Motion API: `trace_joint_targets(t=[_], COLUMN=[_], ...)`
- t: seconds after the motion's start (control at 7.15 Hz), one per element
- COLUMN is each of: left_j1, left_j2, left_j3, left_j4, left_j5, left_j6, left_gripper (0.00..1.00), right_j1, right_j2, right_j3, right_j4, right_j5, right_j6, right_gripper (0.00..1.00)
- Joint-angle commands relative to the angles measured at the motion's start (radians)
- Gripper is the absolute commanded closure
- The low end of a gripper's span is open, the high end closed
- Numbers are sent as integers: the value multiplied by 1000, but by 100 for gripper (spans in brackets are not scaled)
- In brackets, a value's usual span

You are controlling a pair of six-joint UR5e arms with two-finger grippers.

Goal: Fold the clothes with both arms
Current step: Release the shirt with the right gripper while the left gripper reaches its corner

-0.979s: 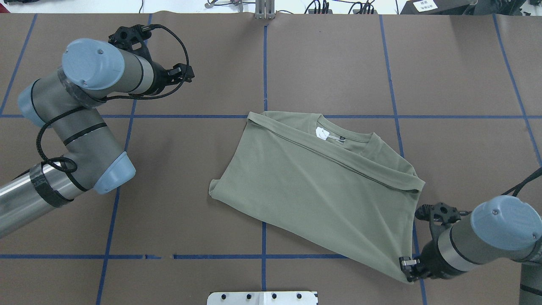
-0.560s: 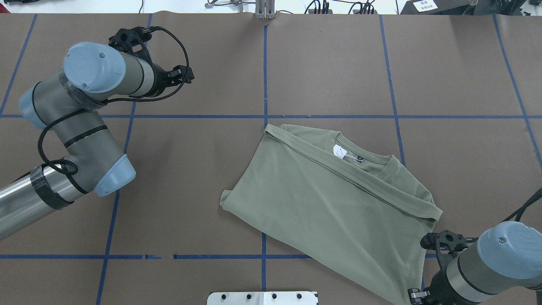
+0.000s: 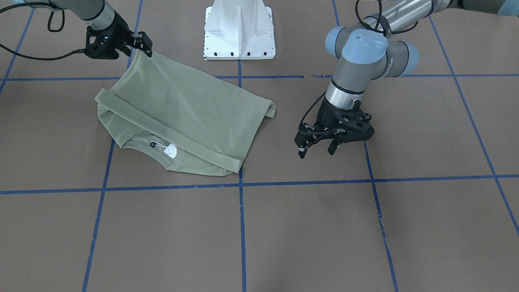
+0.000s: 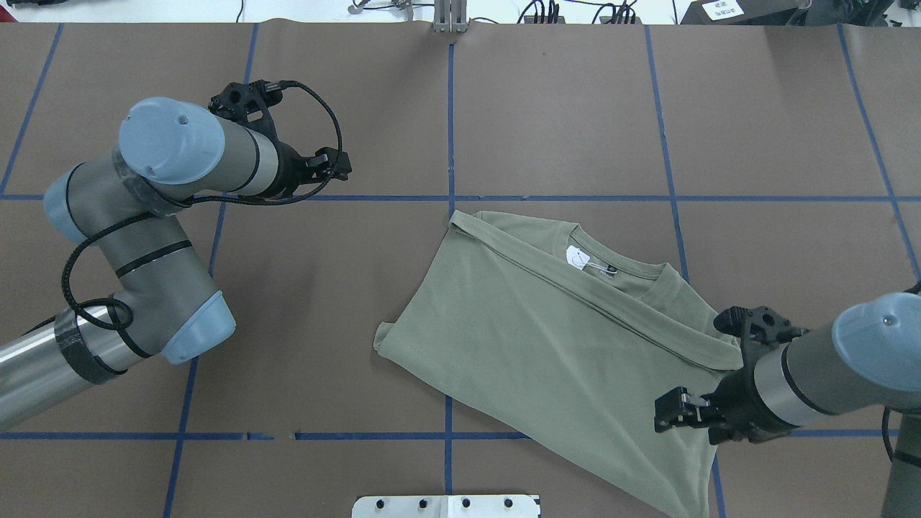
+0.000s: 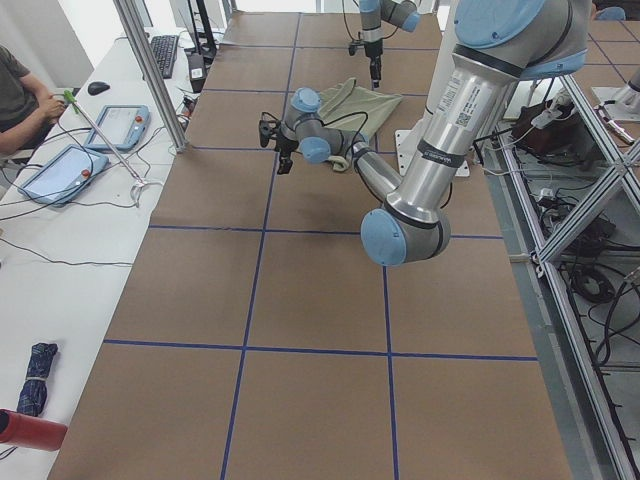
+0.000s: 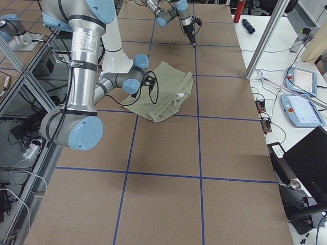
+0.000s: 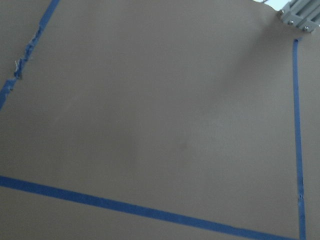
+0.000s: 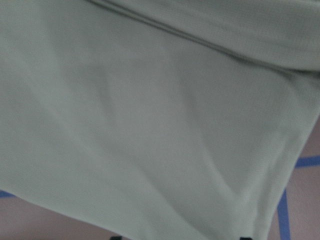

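Observation:
The sage-green shirt lies folded on the brown table, collar and white neck tag on the far side, one corner trailing toward the robot's base. In the front-facing view the shirt sits left of centre. My right gripper hovers over the shirt's near right part, open and holding nothing; its wrist view is filled with green fabric. From the front the right gripper shows by the shirt's corner. My left gripper hangs open and empty over bare table, well left of the shirt in the overhead view.
The white base pedestal stands at the table's near edge. Blue tape lines grid the brown surface. A side desk with tablets and a seated person borders the far edge. A metal bracket sits at the far edge.
The right gripper dragged the shirt right and toward the base, then let go of its corner and moved back over the cloth. The left arm shifted slightly toward the centre.

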Motion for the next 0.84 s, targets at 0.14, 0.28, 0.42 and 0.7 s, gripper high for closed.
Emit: trace_joint_targets(t=[0.14, 0.28, 0.42, 0.7], left_j1=[198, 259, 289, 333], left_j2=[15, 6, 1, -2], left_j3=[-54, -54, -54, -46], left_j4=[-5, -4, -2, 1], left_j5=[-31, 22, 34, 53], left_j6=[-325, -395, -408, -456], left_gripper=[0, 0, 0, 0], right_j1=[237, 256, 270, 271], right_j2=[184, 245, 262, 296], right_j3=[-68, -96, -125, -139], right_j4=[-5, -8, -8, -10], right_j5=[0, -42, -43, -40], right_j6=[-12, -16, -17, -17], right_gripper=[0, 0, 0, 0])
